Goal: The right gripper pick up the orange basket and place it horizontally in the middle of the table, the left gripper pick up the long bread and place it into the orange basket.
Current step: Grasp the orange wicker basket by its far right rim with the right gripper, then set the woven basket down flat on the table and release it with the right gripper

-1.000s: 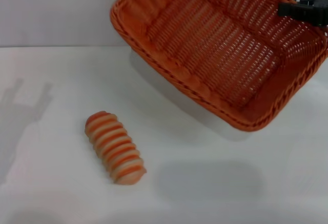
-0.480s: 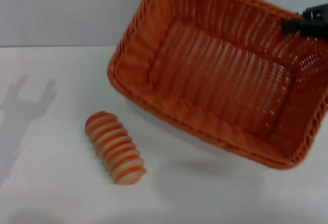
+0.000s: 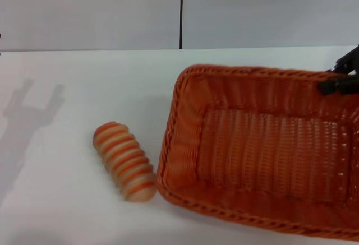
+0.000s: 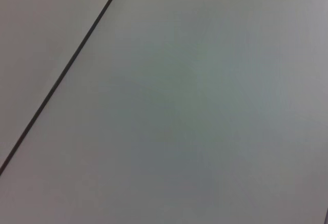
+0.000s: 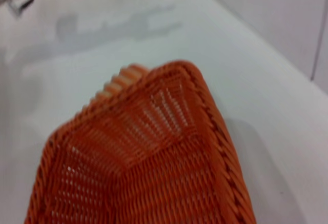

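- White table [image 3: 67, 77], smooth and matte.
- Striped long bread [image 3: 124, 161] lying on it.
- Orange basket [image 3: 185, 161] just beside, corner touching the loaf.

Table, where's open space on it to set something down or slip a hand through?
Bare table lies wide behind and left of the long bread, and behind the orange basket. It is crowded where the bread's near end meets the basket's left corner. The right tool sits at the basket's far right rim.

The long bread [image 3: 124, 161] lies on the tabletop [image 3: 84, 88], just left of the orange basket [image 3: 263, 161]. My right gripper [image 3: 342, 77] is at the basket's far right rim.
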{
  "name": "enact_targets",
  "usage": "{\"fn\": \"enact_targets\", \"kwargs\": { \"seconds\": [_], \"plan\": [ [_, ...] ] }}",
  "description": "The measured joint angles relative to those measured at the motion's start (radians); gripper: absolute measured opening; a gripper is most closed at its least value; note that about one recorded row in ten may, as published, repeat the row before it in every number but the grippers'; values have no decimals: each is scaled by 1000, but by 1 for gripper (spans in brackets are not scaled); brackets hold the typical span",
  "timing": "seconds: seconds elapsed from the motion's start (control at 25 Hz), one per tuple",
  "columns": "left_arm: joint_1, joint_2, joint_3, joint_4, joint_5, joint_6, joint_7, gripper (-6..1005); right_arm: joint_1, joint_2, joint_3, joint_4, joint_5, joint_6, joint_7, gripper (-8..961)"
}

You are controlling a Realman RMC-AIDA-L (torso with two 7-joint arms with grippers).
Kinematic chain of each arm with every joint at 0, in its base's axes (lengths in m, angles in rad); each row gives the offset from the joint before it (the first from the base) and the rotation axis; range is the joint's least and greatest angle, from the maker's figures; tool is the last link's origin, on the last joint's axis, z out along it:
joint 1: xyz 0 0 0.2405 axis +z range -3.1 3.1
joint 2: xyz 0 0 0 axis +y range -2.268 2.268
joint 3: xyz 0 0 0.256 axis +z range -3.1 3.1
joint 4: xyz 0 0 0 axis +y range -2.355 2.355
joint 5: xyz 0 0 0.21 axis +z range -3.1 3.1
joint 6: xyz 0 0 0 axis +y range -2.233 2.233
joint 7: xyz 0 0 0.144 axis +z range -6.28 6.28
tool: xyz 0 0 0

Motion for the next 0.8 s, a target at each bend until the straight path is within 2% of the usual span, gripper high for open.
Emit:
{"fn": "enact_targets", "kwargs": {
  "seconds": [0.04, 0.08, 0.12, 0.32, 0.64, 0.8],
  "plan": [
    [0, 0, 0, 0, 0, 0, 0, 844, 8, 5, -13, 5, -7, -1, -11, 148],
    [0, -1, 2, -3, 0, 0, 0, 844, 26, 22, -30, 18, -19, -4, -38, 148],
    [0, -1, 2, -3, 0, 0, 0, 844, 26, 22, -30, 18, -19, -4, -38, 148],
    [7, -2, 3, -23, 1, 4, 0, 845, 74, 57, -35, 63, -42, -19, -117, 148],
    [17, -3, 12, -47, 3, 7, 5, 846, 136, 70, -34, 143, -78, -98, -214, 148],
    [22, -3, 19, -52, 4, 7, 7, 846, 143, 87, -28, 153, -74, -137, -245, 149]
  ]
}}
